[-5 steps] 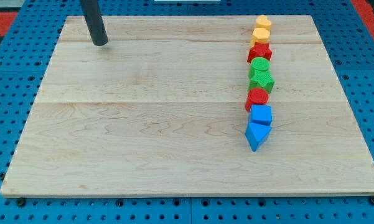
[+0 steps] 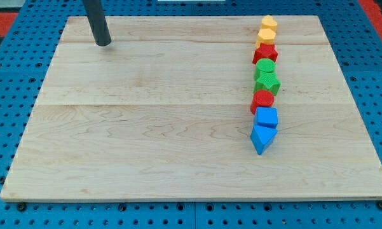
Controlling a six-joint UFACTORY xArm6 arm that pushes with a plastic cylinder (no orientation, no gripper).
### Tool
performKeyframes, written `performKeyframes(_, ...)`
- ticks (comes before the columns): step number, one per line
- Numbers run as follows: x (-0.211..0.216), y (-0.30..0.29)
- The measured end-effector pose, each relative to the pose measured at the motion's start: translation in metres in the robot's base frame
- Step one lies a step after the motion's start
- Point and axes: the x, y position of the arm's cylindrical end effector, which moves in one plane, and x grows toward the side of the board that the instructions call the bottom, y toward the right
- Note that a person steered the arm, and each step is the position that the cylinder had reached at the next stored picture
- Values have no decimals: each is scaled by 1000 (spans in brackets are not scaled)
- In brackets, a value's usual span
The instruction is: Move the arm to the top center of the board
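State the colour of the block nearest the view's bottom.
Blue, clearest in the camera view.

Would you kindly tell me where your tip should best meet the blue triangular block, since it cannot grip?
I would press my tip against the blue triangular block on its broad left face, coming from the view's left; its top touches the blue cube, so that side is blocked.
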Motion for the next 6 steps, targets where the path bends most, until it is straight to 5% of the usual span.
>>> performKeyframes(2, -47, 89)
performKeyframes(3, -53, 89)
performKeyframes(6, -83, 243)
